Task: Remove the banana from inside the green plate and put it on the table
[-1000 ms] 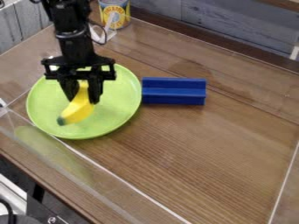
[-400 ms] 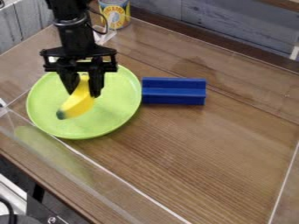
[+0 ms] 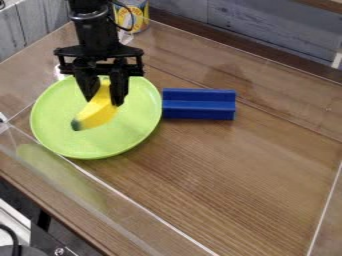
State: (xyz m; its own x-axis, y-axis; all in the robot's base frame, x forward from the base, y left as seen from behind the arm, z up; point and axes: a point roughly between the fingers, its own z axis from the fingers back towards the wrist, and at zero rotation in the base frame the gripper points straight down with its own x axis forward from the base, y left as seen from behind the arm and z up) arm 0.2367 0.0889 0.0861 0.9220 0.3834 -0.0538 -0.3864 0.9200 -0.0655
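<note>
Hand point(image 3: 102, 92) is pinching the banana point(image 3: 96, 110), which is hanging tilted above the plate point(image 3: 54, 135) (the lift step, I judge). Next it is needing a carry sideways past the rim to bare counter point(image 3: 227, 170).

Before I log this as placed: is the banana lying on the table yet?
No, the banana hangs tilted in the shut gripper, above the green plate.

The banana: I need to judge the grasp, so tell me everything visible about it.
The banana is small, curved and smooth yellow; its lower tip looks darker. It hangs tilted, upper end pinched between the black fingers of the hand, which is shut on it, lower end pointing down-left. It sits over the green plate, apparently lifted; whether the tip touches is unclear.
</note>
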